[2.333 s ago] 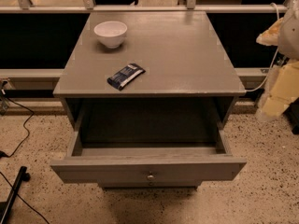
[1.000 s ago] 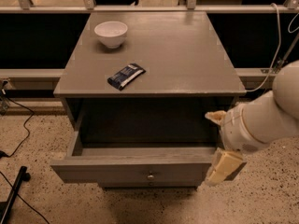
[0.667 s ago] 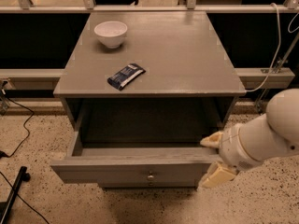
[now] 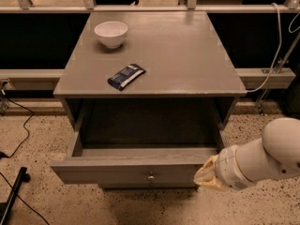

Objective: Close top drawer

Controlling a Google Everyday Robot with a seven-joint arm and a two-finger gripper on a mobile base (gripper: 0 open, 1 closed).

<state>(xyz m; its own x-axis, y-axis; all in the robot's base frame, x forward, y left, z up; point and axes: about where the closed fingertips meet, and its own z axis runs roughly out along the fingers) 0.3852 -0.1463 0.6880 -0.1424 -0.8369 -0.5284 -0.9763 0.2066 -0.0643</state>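
The top drawer [image 4: 117,171] is a wide grey wooden drawer with a small round metal knob [image 4: 151,176] at its centre. It stands pulled far out from the grey cabinet [image 4: 154,50] and its inside looks empty. My gripper [image 4: 204,176] comes in from the lower right on a white arm [image 4: 262,158]. It is low, at the right end of the drawer front, close to or touching it.
A white bowl [image 4: 111,33] and a dark snack packet [image 4: 126,75] lie on the cabinet top. Black cables [image 4: 14,149] run over the speckled floor at left. A rail with cables [image 4: 276,60] stands behind at right.
My arm has swung in from the right side and dropped down to the drawer front's right end. The drawer has stayed open.
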